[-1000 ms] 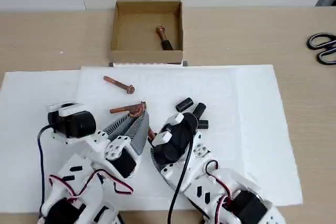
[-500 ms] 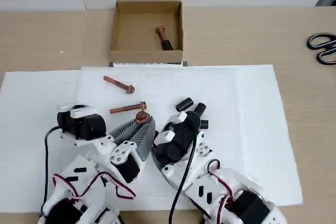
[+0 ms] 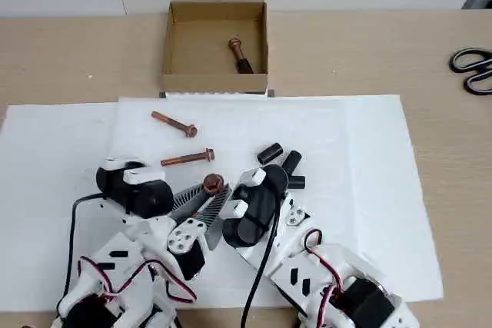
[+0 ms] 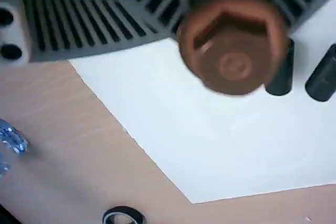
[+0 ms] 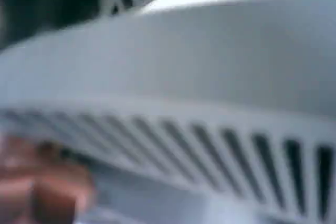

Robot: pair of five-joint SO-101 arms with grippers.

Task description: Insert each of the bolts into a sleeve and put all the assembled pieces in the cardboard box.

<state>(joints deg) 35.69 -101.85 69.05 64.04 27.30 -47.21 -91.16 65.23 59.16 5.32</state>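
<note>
One bolt [image 3: 213, 183] sits pinched at the tips of the left pincer [image 3: 214, 190].

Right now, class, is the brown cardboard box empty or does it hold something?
Holds something: the brown cardboard box contains one copper bolt seated in a black sleeve.

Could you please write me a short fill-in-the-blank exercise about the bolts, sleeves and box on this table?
1. The hand gripping a bolt is the robot's ___ one.
2. The cardboard box holds ___ assembled piece.
3. ___ loose bolts lie on the white sheet.
4. ___ black sleeves lie empty on that sheet.
Missing words: left; one; two; three.
</note>
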